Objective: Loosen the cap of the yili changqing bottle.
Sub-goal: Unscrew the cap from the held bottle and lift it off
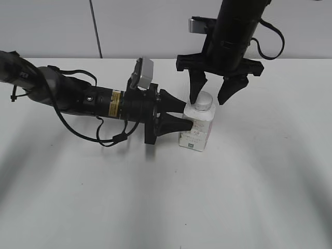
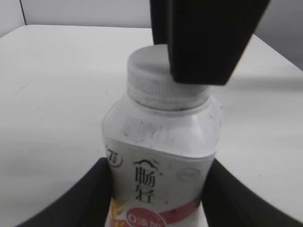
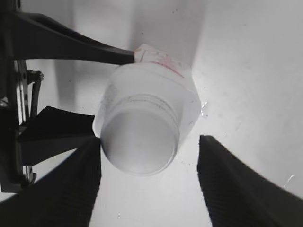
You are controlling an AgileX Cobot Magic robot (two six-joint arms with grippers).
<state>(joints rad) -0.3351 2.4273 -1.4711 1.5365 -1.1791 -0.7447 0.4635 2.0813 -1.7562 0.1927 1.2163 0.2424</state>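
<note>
The yili changqing bottle [image 1: 197,132] stands upright on the white table, a small squarish white bottle with a pink-red label edge. Its white ribbed cap [image 1: 201,102] is on the neck. My left gripper [image 1: 181,115] is shut on the bottle's body from the left; both fingers press its sides in the left wrist view [image 2: 158,189]. My right gripper [image 1: 211,96] hangs from above, open, with one finger touching the cap's left side and the other apart on the right. In the right wrist view the cap [image 3: 139,142] lies between the open fingers [image 3: 149,161], nearer the left one.
The white table [image 1: 249,197] spreads all round the bottle. A grey wall with a dark cable stands behind. The left arm lies across the table from the left edge.
</note>
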